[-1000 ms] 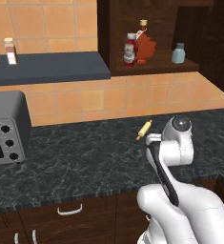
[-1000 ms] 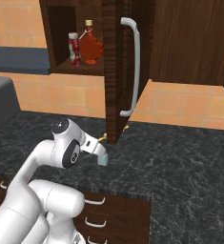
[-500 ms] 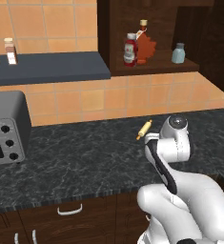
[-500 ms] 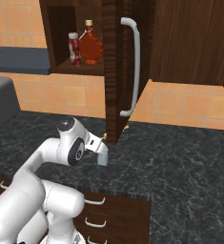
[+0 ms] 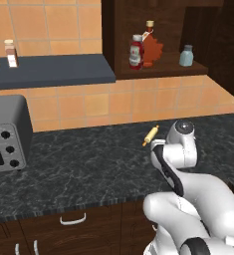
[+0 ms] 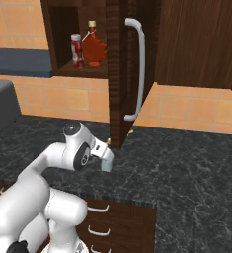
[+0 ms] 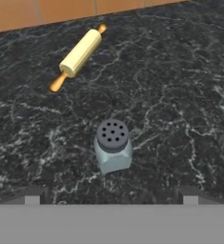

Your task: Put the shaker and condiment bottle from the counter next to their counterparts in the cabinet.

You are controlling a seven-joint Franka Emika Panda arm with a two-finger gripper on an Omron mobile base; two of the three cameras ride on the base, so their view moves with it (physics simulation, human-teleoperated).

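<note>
A pale blue-grey shaker point(image 7: 113, 147) with a grey holed cap stands upright on the dark speckled counter point(image 7: 180, 95). My gripper point(image 7: 111, 196) hangs open right above it, one fingertip on each side, touching nothing. In the right base view the shaker point(image 6: 106, 166) peeks out just under the hand. Inside the brown cabinet point(image 5: 158, 69), the red condiment bottle point(image 5: 136, 51) stands beside the maple-leaf bottle point(image 5: 151, 47), and a matching shaker point(image 5: 186, 56) stands further right on the same shelf.
A wooden rolling pin point(image 7: 79, 53) lies on the counter behind the shaker. The cabinet's open door point(image 6: 118, 74) with its long handle point(image 6: 137, 69) hangs just above the hand. A grey toaster oven point(image 5: 4, 134) sits at the left, under a blue-grey shelf point(image 5: 49, 69) with jars.
The hand has shifted slightly forward over the counter shaker. The jaws stayed open and nothing else moved.
</note>
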